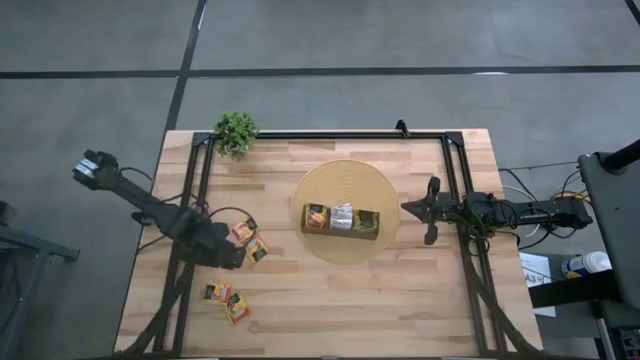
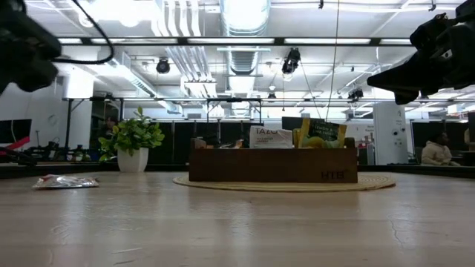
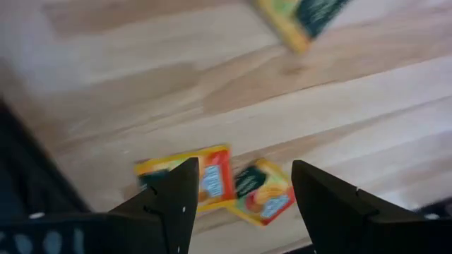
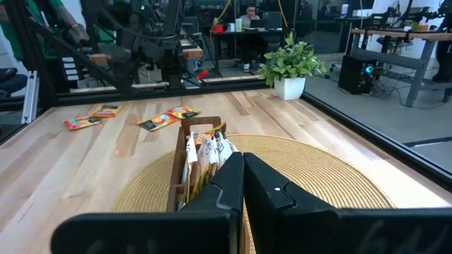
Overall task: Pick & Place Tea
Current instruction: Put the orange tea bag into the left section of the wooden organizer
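My left tool (image 3: 240, 194) hung released directly over 2 tea sachets (image 3: 212, 180) lying flat on the desk (image 1: 400, 300), so I judged it far nearer than the clenched right tool (image 1: 432, 210) beside the box (image 1: 341, 219).

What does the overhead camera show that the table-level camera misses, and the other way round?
Only the overhead view shows the left fingers open above two tea sachets, and another pair of sachets farther from the table's front edge. Only the table-level view shows the room behind: ceiling lights and a seated person. Both show the wooden box with sachets inside on the round woven mat, and the potted plant.
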